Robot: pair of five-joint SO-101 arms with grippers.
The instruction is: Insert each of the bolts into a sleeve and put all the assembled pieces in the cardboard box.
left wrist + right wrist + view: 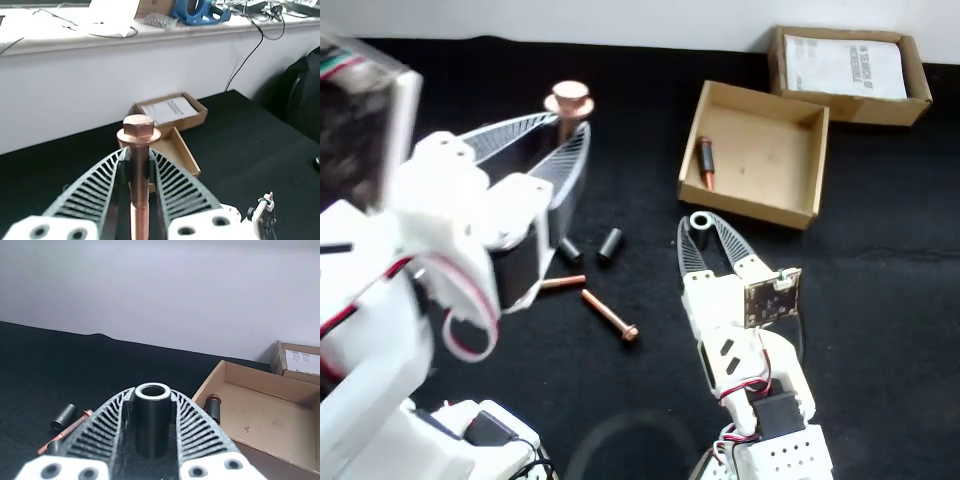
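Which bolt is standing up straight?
The bolt in the left jaws: its head points up. Three loose bolts lie flat on the table, and the fifth bolt lies in the cardboard box.

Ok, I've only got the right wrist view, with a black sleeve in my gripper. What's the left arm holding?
Observer: The left gripper is shut on a copper bolt, held head up with the shank between its fingers.
Operator: How many loose sleeves are on the table? I can make out one.
Observer: Three. The high view shows one loose sleeve by the left arm and a second sleeve close beside it; the left gripper hides the third.
Operator: And that piece in the box, I see just its end.
Observer: From above, the assembled piece lies along the left wall of the cardboard box, with its copper shank sticking out of the dark sleeve.
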